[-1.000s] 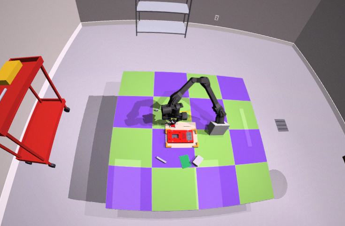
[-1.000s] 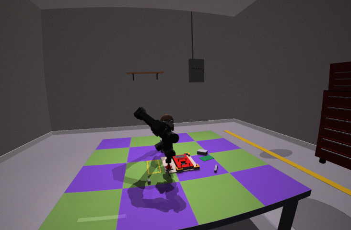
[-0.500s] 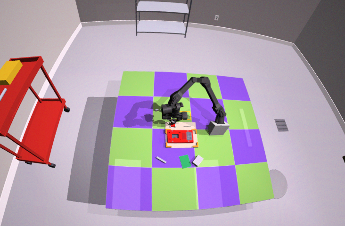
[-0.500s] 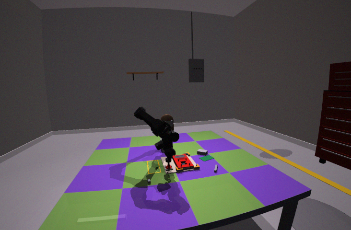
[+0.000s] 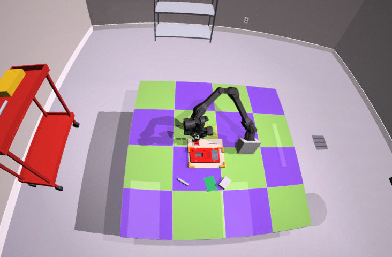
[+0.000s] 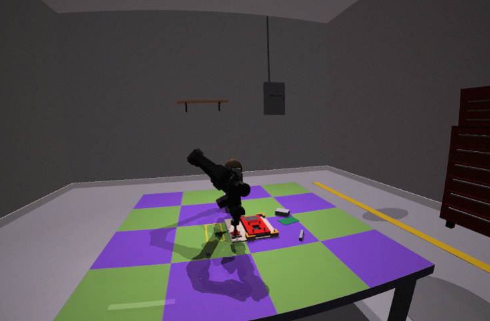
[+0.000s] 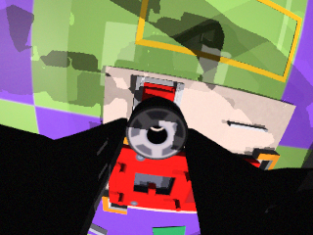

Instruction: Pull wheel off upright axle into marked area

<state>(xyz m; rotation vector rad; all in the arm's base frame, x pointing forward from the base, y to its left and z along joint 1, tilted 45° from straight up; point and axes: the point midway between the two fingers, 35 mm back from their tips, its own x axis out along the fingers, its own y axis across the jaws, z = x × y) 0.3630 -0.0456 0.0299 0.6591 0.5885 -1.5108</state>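
Gripper (image 7: 156,133) clamps the grey wheel (image 7: 156,135) above the red fixture (image 7: 152,179); carrying it beyond to the yellow-outlined area (image 7: 218,23) and releasing remain.

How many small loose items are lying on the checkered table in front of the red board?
3: a thin grey bar on the left, a flat green card in the middle, a pale grey block on the right, touching the card's edge. Others may be hidden under the arm.
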